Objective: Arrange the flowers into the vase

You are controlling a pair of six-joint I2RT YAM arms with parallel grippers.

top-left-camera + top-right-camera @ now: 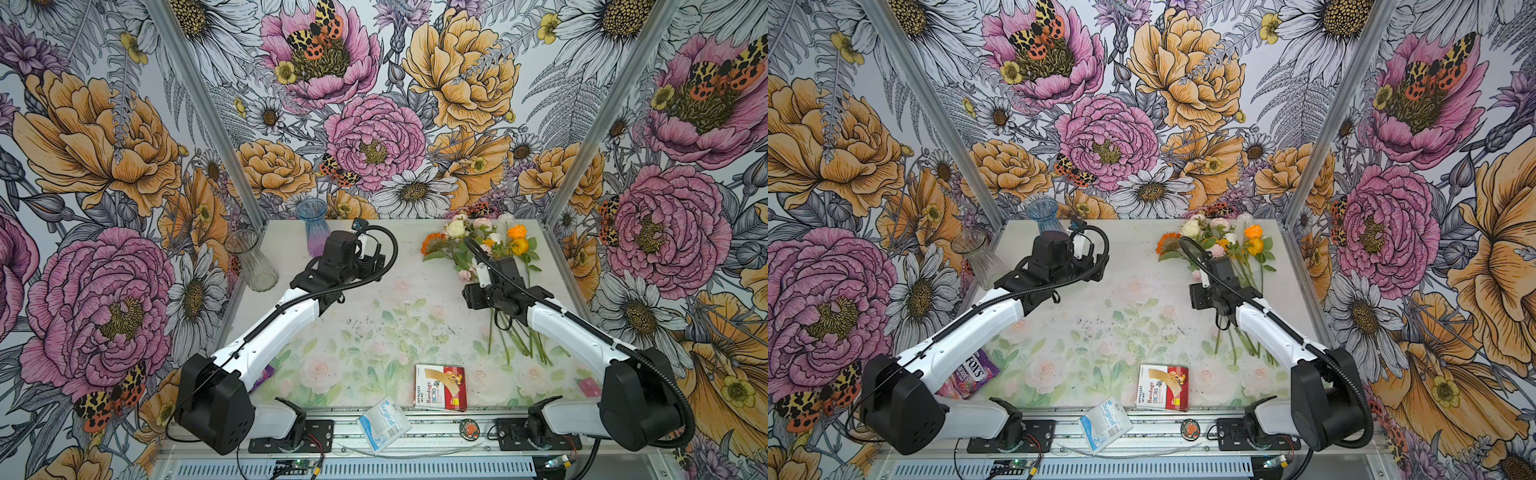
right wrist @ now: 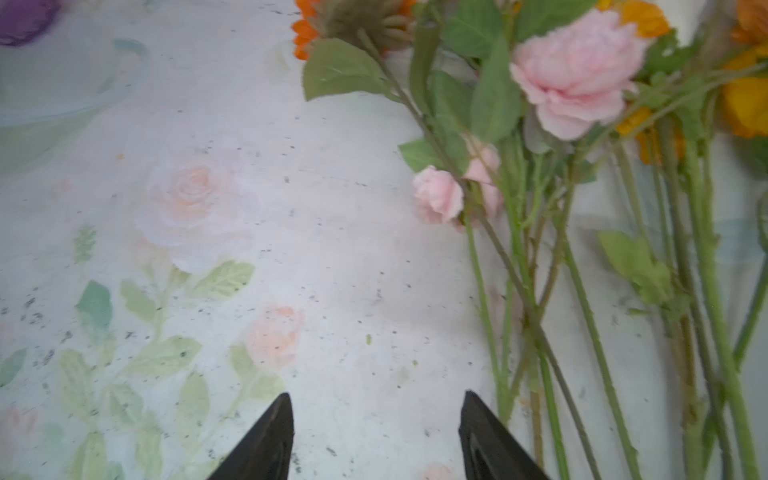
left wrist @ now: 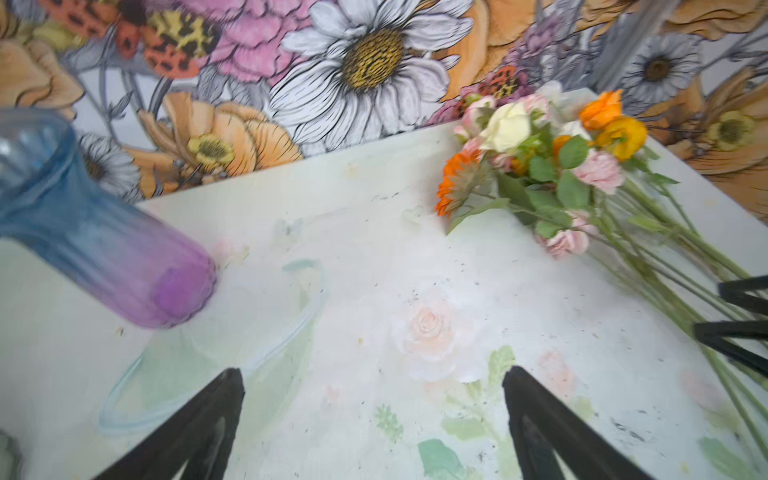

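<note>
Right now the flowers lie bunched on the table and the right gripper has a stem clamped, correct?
No. The flowers do lie bunched on the table, but the right gripper clamps nothing: the right wrist view shows its jaws apart over bare table, stems beside them.

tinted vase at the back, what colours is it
The vase is blue on top, fading to purple at its base; clearest in the left wrist view.

On my screens I see three walls (image 1: 374, 104) around the rig, carrying huge printed peonies, daisies and moths, joined by bare aluminium posts (image 1: 199, 99). The pale tabletop (image 1: 415, 270) shows faded printed roses and dark specks under soft, even light.
</note>
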